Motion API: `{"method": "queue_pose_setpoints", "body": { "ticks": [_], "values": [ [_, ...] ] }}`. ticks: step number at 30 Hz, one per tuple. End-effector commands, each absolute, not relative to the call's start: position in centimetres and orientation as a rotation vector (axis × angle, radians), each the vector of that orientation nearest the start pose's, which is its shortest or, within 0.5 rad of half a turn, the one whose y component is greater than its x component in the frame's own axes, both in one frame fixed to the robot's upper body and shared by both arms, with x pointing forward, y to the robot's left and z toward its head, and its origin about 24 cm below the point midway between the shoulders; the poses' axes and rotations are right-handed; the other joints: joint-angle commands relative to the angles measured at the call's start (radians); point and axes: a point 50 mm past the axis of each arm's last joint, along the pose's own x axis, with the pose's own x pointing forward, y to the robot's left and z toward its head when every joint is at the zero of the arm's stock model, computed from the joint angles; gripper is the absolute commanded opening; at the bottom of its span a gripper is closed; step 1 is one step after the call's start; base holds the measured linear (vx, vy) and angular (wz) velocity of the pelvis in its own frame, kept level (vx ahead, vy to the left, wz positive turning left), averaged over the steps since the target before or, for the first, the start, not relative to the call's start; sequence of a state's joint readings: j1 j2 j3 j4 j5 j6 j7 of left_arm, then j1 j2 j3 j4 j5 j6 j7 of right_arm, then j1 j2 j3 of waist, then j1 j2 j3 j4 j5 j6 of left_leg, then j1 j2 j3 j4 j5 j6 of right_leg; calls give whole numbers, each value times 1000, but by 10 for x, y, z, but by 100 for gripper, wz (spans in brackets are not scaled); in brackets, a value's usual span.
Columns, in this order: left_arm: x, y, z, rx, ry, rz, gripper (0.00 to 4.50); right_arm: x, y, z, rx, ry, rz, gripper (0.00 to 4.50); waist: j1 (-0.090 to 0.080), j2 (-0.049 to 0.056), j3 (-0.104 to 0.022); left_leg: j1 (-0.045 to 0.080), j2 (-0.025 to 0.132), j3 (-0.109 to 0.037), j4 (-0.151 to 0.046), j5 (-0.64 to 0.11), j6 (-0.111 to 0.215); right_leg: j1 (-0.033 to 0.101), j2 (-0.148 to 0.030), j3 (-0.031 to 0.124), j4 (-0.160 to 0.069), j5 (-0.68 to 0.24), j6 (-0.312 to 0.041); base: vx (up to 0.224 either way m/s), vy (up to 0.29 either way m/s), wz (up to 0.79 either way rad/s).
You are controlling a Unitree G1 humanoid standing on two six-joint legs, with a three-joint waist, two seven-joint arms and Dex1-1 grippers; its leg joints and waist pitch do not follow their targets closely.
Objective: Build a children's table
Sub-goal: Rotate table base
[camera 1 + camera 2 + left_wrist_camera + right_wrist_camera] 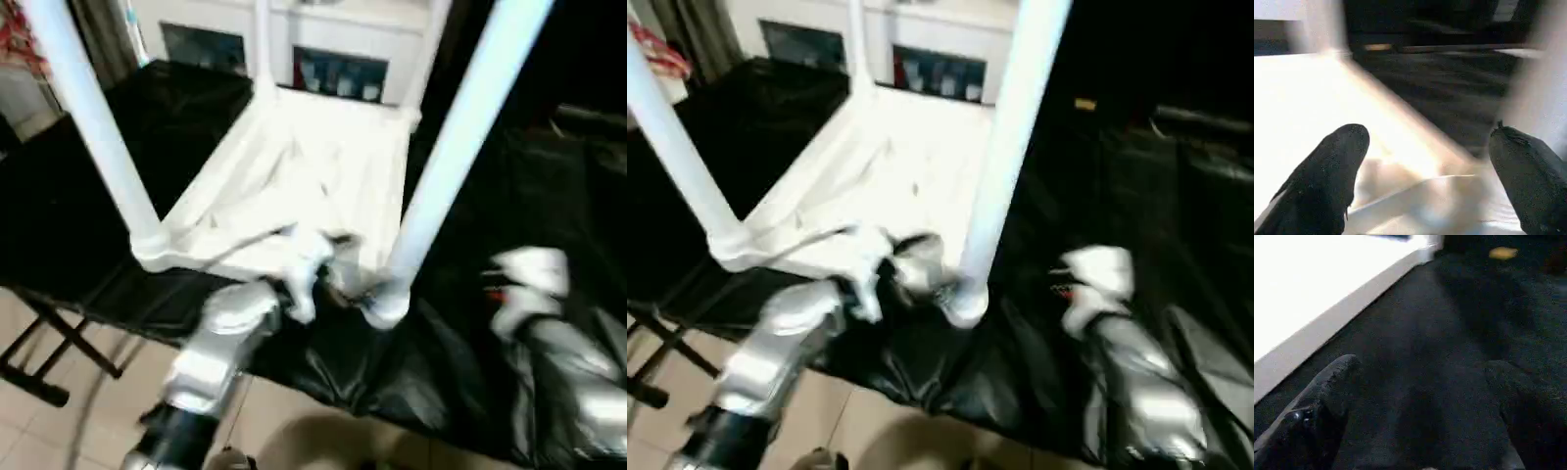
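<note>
The small white plastic children's table (313,176) lies upside down on a black cloth-covered work surface (549,186), its long white tube legs standing up from the corner sockets. At its near edge the left gripper (1425,171) reaches over the ribbed underside, fingers spread wide and empty. To the right, the right gripper (1420,406) hangs over the cloth beside the table, also wide open, holding nothing.
</note>
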State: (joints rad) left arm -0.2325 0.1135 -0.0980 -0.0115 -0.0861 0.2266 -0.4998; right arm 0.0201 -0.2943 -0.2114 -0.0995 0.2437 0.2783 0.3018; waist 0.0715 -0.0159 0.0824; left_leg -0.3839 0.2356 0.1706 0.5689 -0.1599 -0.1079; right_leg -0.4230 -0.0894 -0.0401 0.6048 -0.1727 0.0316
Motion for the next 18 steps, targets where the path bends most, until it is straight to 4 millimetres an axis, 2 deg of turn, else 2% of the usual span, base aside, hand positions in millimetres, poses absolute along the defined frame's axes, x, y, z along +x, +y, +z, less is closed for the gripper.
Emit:
{"method": "queue_pose_setpoints", "body": {
  "ticks": [1, 2, 3, 4, 5, 6, 7, 8, 9, 10, 11, 12, 13, 14, 15, 16, 17, 18],
  "values": [
    [288, 130, 78, 136, 47, -449, 448, 236, -219, 53, 9, 183, 123, 450, -2, -10, -38, 3, -29, 14, -66, -364, 15, 29, -10, 13, -113, -530, -9, 0, 0, 0],
    [290, 133, 78, 132, 57, -408, 448, 234, -213, 50, 8, 201, 131, 450, -7, -11, -40, 2, -32, 13, -66, -358, 17, 29, -13, 13, -117, -550, 5, 0, 0, 0],
    [290, 134, 77, 123, 61, -387, 448, 233, -210, 48, 8, 211, 135, 450, -10, -11, -39, -6, -38, 17, -63, -332, 44, 32, -27, 22, -123, -566, 7, 0, 0, 0],
    [291, 136, 77, 108, 65, -363, 448, 232, -207, 45, 14, 223, 132, 450, -15, 4, -47, 46, -33, 56, -23, -345, 14, -25, 1, 67, -143, -608, 22, -15, 41, -33],
    [293, 137, 76, 104, 70, -339, 448, 232, -204, 44, 19, 231, 128, 450, -8, -25, -48, 23, -48, 59, -17, -360, 21, 1, 2, 99, -128, -634, 20, -15, 41, -33],
    [294, 137, 76, 108, 69, -335, 448, 233, -202, 44, 25, 232, 130, 450, 8, -28, -51, 14, -58, 62, 3, -351, 58, 6, -2, 156, -128, -586, 6, 31, 80, -49],
    [295, 136, 77, 112, 62, -336, 448, 233, -200, 44, 30, 232, 133, 450, 24, -34, -48, 4, -72, 50, 45, -349, 115, 19, -31, 229, -146, -586, -19, 3, 151, -43],
    [297, 134, 78, 103, 67, -319, 448, 235, -196, 46, 30, 229, 133, 450, 34, -32, -41, -2, -80, 31, 69, -345, 129, 28, -51, 276, -160, -606, -34, 3, 151, -43],
    [297, 134, 79, 110, 64, -316, 448, 235, -196, 47, 30, 228, 132, 450, 43, -37, -35, -29, -87, -16, 98, -291, 128, 57, -71, 330, -167, -632, -64, 1, 234, -52],
    [298, 131, 81, 170, 43, -310, 448, 237, -196, 49, 26, 222, 128, 450, 40, -36, -30, -31, -85, -35, 76, -256, 111, 54, -34, 328, -159, -585, -75, -6, 226, -63],
    [298, 129, 82, 213, 34, -306, 448, 239, -197, 50, 25, 217, 117, 450, 7, -18, -30, 11, -81, -25, -16, -224, 89, -6, 98, 240, -115, -407, -36, -6, 226, -63],
    [299, 126, 82, 226, 37, -299, 448, 242, -200, 53, 18, 213, 107, 450, -19, 1, -38, 46, -24, -48, -57, -250, 80, -51, 132, 134, -32, -234, -29, -30, 212, -40],
    [299, 126, 83, 214, 42, -292, 448, 244, -200, 55, 5, 209, 106, 450, -22, 21, -45, 27, -10, -79, -76, -267, 74, -24, 101, 101, 6, -132, -60, -25, 199, -6],
    [300, 125, 83, 139, 66, -279, 448, 249, -202, 60, -23, 197, 126, 450, -43, 50, -56, 56, 51, -116, -57, 33, -35, -12, 51, 53, 13, 76, -109, -25, 199, -6],
    [300, 125, 83, 134, 67, -278, 448, 249, -202, 61, -24, 196, 128, 450, -43, 54, -51, 55, 72, -120, -62, 115, -23, -11, 43, 39, 19, 61, -115, -5, 140, 1],
    [301, 124, 83, 103, 76, -276, 448, 252, -203, 64, -34, 190, 141, 450, -45, 55, -53, 66, 94, -136, -55, 205, 3, -18, 34, 30, 34, 38, -117, -28, 95, -2],
    [302, 119, 83, 123, 70, -294, 448, 261, -212, 68, -60, 187, 165, 450, -42, 27, -54, 54, 111, -128, -41, 283, 206, -6, -2, 31, 30, -35, -90, -28, 95, -2],
    [302, 118, 84, 135, 69, -299, 448, 263, -214, 69, -71, 192, 174, 450, -43, 11, -56, 44, 85, -113, -20, 273, 278, 6, -27, 47, 10, 10, -108, -64, 44, -3]
  ]
}}
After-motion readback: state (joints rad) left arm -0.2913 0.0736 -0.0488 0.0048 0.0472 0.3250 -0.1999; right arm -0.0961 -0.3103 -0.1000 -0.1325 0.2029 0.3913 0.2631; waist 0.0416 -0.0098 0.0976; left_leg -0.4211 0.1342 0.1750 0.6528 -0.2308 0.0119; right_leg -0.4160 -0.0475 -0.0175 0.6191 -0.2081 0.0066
